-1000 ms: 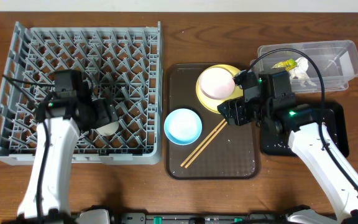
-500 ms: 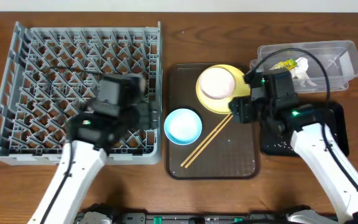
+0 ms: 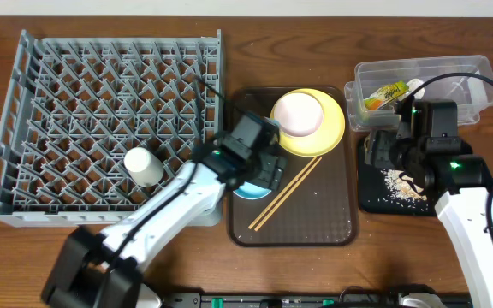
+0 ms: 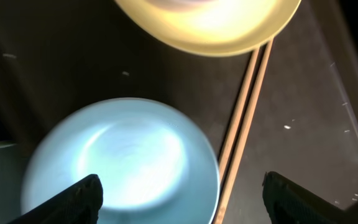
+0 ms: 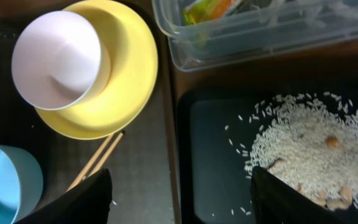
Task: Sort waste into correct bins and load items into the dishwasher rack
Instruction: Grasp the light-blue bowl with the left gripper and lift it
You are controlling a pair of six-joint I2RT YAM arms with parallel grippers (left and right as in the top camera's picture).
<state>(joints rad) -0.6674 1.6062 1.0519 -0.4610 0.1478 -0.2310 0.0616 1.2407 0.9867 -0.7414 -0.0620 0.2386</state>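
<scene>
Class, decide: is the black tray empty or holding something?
Holding something: white crumbly leftovers lie scattered on the floor of the black tray.

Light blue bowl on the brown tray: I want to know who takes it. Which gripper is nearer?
Left. The left gripper hovers directly over the light blue bowl, jaws open; the right gripper hangs apart over the glossy black tray holding rice.

Grey plastic rack (image 3: pixel 101 85); clear plastic tub (image 3: pixel 486 81); glossy black tray (image 5: pixel 210 149); wooden chopsticks (image 3: pixel 285 195); wood-grain table (image 3: pixel 315 51).

No legible text, label, brand or number. The wrapper (image 3: pixel 382 94), at 2 o'clock in the overhead view, carries print too small to read.
</scene>
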